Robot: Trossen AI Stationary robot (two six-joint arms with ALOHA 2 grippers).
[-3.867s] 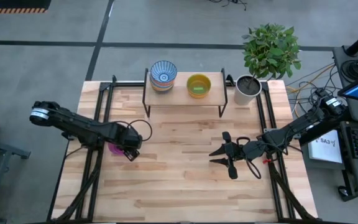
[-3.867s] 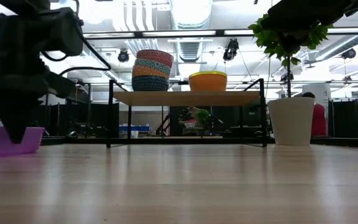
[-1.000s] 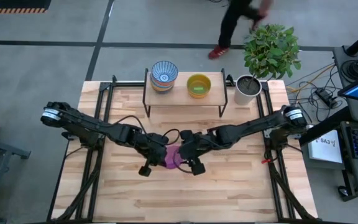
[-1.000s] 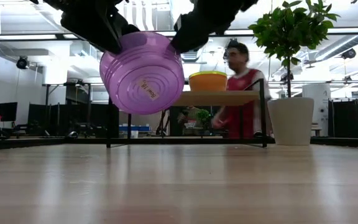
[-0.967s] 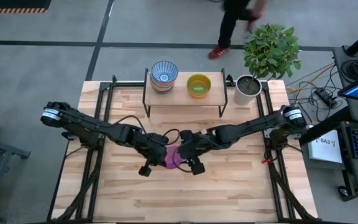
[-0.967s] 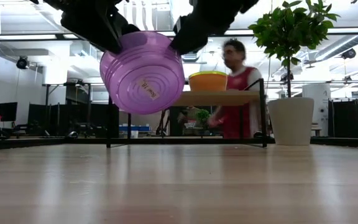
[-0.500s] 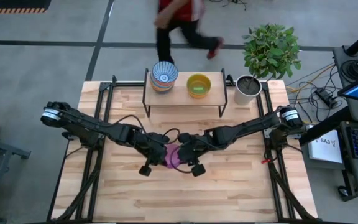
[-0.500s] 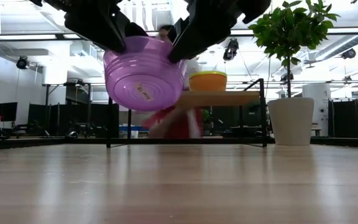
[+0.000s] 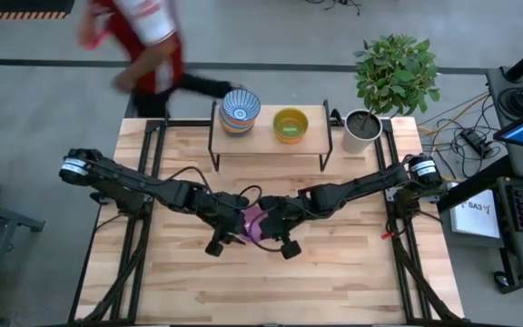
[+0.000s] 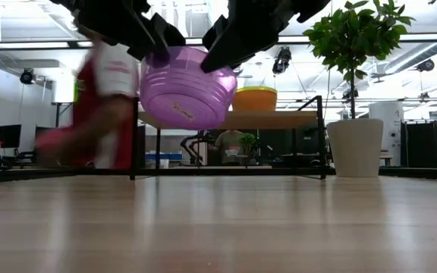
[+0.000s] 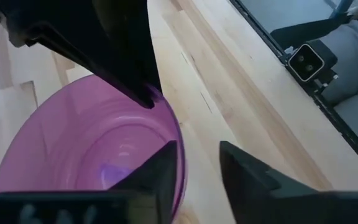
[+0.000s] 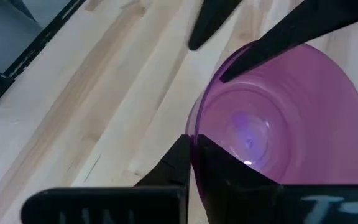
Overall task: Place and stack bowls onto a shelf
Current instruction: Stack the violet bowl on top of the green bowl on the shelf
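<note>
High view: purple bowl [image 9: 254,224] hangs mid-counter [image 9: 334,282] between both arms. Right end effector [image 9: 271,221] was spread a second ago, now pinches the rim. Left end effector [image 9: 234,221] has loosened. A person [image 9: 148,41] has moved across behind the shelf [image 9: 311,138].

Low view: purple bowl [image 10: 188,87] is airborne, less tilted than before; shelf [image 10: 279,119] carries a yellow bowl [image 10: 253,98].

Left wrist view: fingers [image 11: 160,171] spread astride the rim [image 11: 178,149], not gripping.

Right wrist view: fingertips [image 12: 185,155] pressed together on the rim [image 12: 196,127].

Handover looks done; right arm can carry to the shelf.
</note>
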